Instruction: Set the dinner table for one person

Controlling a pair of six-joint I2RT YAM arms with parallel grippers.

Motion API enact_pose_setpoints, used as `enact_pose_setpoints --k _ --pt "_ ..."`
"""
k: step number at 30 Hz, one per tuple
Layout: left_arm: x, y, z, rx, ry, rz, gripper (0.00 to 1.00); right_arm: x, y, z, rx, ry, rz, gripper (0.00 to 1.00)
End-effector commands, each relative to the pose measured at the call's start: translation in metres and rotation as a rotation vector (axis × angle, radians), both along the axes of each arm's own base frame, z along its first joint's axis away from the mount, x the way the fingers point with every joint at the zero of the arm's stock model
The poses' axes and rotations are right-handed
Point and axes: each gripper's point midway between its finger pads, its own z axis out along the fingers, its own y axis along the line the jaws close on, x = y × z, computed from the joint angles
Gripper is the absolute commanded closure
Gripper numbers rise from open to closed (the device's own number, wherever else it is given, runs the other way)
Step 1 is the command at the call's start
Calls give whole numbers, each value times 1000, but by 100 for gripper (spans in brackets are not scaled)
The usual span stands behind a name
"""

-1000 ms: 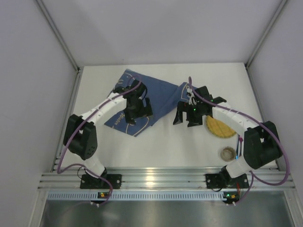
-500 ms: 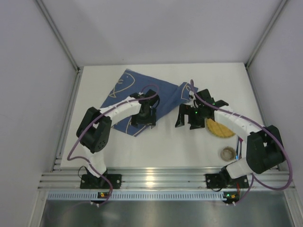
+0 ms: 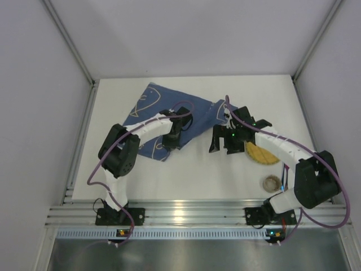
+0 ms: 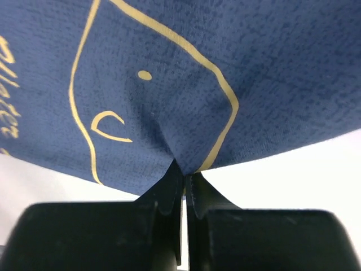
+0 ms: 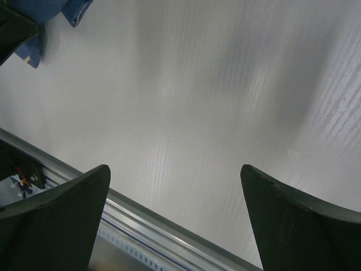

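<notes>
The dinner table (image 3: 192,175) is a plain white top. A blue cloth mat (image 3: 158,107) with pale line drawings lies crumpled at its back middle. My left gripper (image 3: 171,141) sits at the mat's near edge, shut on a pinched fold of the blue cloth (image 4: 186,73); in the left wrist view the fingertips (image 4: 185,172) meet with fabric between them. My right gripper (image 3: 223,145) hovers to the right of the mat, open and holding nothing. In the right wrist view its gripper (image 5: 175,172) spans bare table (image 5: 214,84).
A yellow woven plate (image 3: 264,154) lies right of the right gripper, partly under that arm. A small beige cup (image 3: 272,182) stands near the front right. An aluminium rail (image 3: 192,213) runs along the near edge. A mat corner (image 5: 51,11) shows in the right wrist view.
My left gripper has come down to the mat's near edge and shut on the cloth. The right gripper has barely shifted and stays open.
</notes>
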Motion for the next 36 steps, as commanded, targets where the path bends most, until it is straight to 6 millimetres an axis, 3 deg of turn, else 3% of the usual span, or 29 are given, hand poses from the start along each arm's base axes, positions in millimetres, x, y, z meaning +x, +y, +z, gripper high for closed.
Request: enact_pose_setpoints --k 1,2,3,6,9,12,13,14,15,17,18,23,27,32,36 --pt "23 -12 44 -31 -105 -14 100 4 16 26 -15 -102 101 0" --pt "26 -12 53 -29 -117 -13 100 8 23 35 -13 -134 123 0" --pt "39 -19 76 -56 -167 -18 100 3 32 34 -19 -130 162 0" --pt "60 -27 115 -65 -241 -25 100 0 53 36 -19 -131 217 0" --pt "77 -28 127 -54 -255 -28 99 2 71 29 -17 -105 217 0" --pt "87 -20 113 -40 -220 -16 76 12 88 22 22 -73 175 0" --pt "94 -11 107 -39 -209 9 56 20 93 25 35 -73 151 0" --pt "96 -7 100 -46 -189 19 47 24 96 23 34 -67 141 0" --pt "99 -4 89 -60 -153 31 41 28 99 13 21 -42 134 0" --pt "110 14 81 -84 -126 83 25 41 111 20 46 -45 119 0" --pt "113 19 76 -94 -110 92 22 44 115 14 43 -31 119 0" --pt "125 49 53 -143 -40 157 20 70 132 25 62 -59 82 0" --pt "116 56 42 -126 13 159 22 81 131 12 15 -44 39 0" --pt "102 53 59 -183 -17 166 22 66 126 -14 -4 13 21 0" --pt "93 53 75 -218 -46 193 22 46 141 -34 60 35 69 0"
